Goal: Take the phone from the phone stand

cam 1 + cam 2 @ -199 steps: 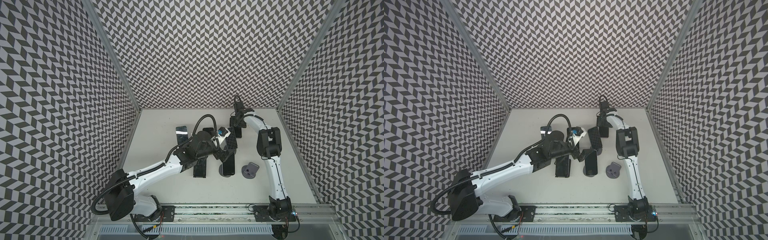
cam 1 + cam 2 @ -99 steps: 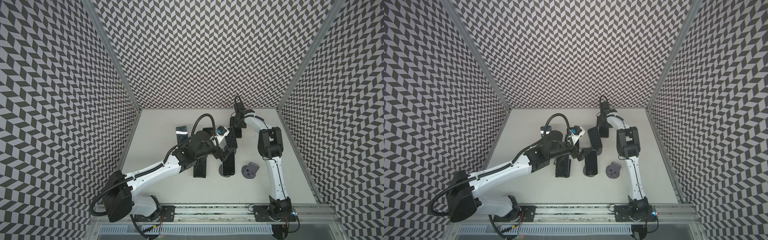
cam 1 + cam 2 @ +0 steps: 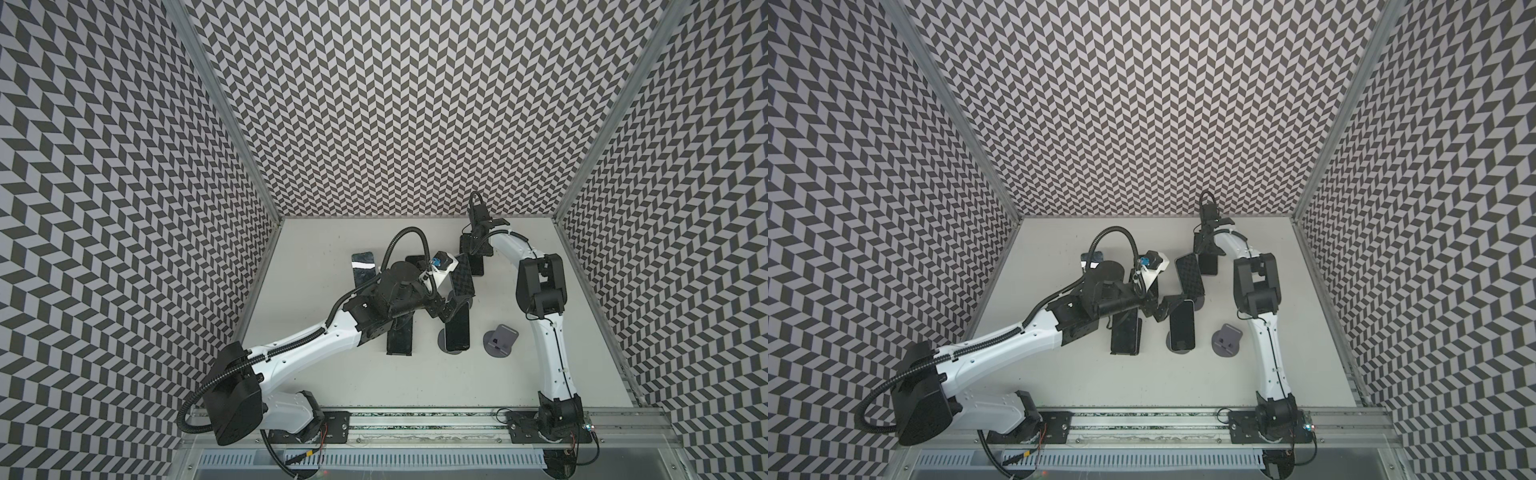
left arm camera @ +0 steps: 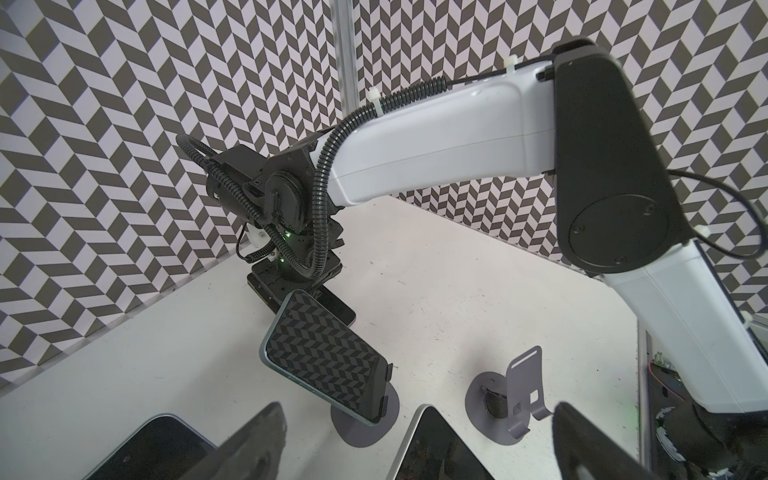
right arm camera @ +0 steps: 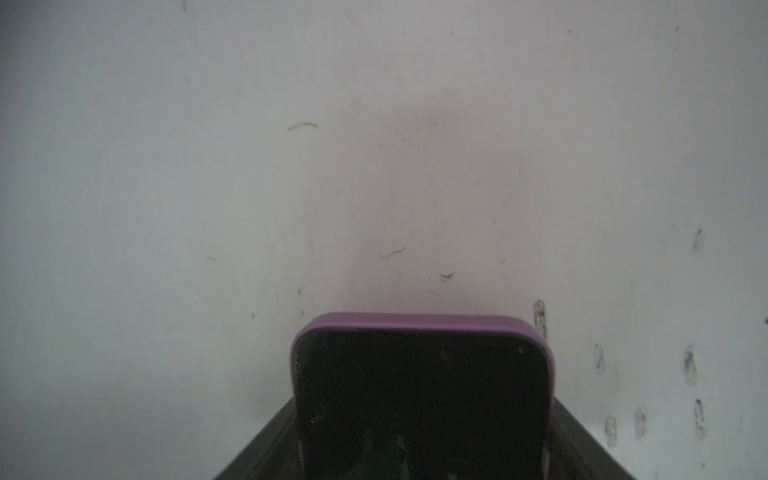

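1. The pale table (image 3: pixel 415 386) carried a cluster of phones and stands near its middle.
2. The left arm (image 3: pixel 316 345) stretched in to that cluster. The left gripper (image 3: pixel 450 309) was spread wide and gripped nothing. Its fingers (image 4: pixel 253 440) stood well above the upper end of the phone (image 3: pixel 458 330).
3. The right arm (image 3: pixel 548 345) bent toward the far side. The right gripper (image 3: pixel 473 249) hung low over a purple-cased phone (image 5: pixel 419 395) that lay flat between its fingers. Whether they pinched it could not be told.
4. The phone leaned screen-up on its phone stand (image 3: pixel 442 336), at the front of the cluster.
5. A second phone (image 4: pixel 328 361), mirroring the wall pattern, leaned on another stand (image 4: pixel 365 432) just behind.
6. A flat phone (image 3: pixel 400 338) lay partly under the left arm, and a far phone (image 3: pixel 363 266) lay beyond it.
7. An empty stand (image 3: pixel 500 340) stood just beside the phone stand, toward the right arm.
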{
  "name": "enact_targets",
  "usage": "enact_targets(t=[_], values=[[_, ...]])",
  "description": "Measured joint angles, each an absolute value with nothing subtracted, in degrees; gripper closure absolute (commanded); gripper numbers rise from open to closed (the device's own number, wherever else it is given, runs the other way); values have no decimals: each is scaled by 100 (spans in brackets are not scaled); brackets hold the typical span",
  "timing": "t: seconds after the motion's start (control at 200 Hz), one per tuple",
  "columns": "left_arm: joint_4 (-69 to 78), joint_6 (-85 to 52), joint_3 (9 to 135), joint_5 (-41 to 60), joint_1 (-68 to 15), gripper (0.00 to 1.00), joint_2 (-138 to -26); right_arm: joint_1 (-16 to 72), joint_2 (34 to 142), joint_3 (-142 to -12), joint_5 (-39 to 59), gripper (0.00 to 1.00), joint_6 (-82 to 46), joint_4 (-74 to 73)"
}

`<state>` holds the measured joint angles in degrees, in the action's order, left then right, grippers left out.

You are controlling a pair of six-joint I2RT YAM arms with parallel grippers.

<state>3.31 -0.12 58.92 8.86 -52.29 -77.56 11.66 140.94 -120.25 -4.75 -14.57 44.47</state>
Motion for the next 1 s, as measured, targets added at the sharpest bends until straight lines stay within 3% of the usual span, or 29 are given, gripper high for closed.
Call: enact_targets(t=[0.646,1.001], values=[[176,-10,5927,1039,-5229,0,-7765,1076,14070,-12003,-259,20,-1459,4316],[-117,119,6501,1039,-5216,0,-7754,871,13581,-11688,121,11,-1621,4821]])
